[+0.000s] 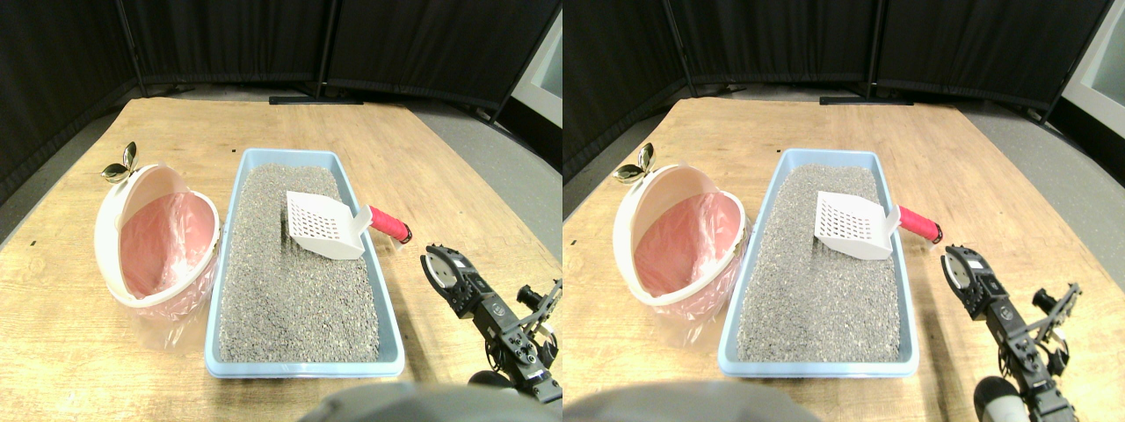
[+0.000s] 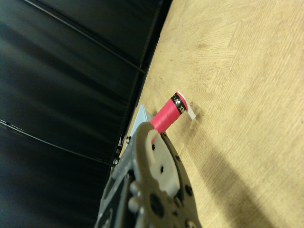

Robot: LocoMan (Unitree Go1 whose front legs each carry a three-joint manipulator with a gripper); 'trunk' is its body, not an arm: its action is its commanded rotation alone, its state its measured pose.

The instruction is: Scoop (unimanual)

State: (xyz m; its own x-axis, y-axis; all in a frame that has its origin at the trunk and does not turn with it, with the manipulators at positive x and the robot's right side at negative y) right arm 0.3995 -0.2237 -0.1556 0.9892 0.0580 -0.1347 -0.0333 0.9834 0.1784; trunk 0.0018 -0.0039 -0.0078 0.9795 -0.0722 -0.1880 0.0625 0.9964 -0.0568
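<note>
A white slotted scoop [image 1: 323, 225] lies on the grey litter in the light blue tray [image 1: 392, 352]. Its red wrapped handle [image 1: 389, 224] sticks out over the tray's right rim. The same handle [image 2: 166, 114] shows in the wrist view just beyond the jaw. My right gripper [image 1: 442, 266] is to the right of the tray, a short way in front of the handle's end and apart from it, with nothing in it.
A white and pink bin [image 1: 158, 237] with a pink liner stands left of the tray, touching its left rim. Two gold leaves [image 1: 120, 164] top it. Wooden tabletop [image 1: 457, 167] runs to black partition panels [image 1: 264, 40] at the back.
</note>
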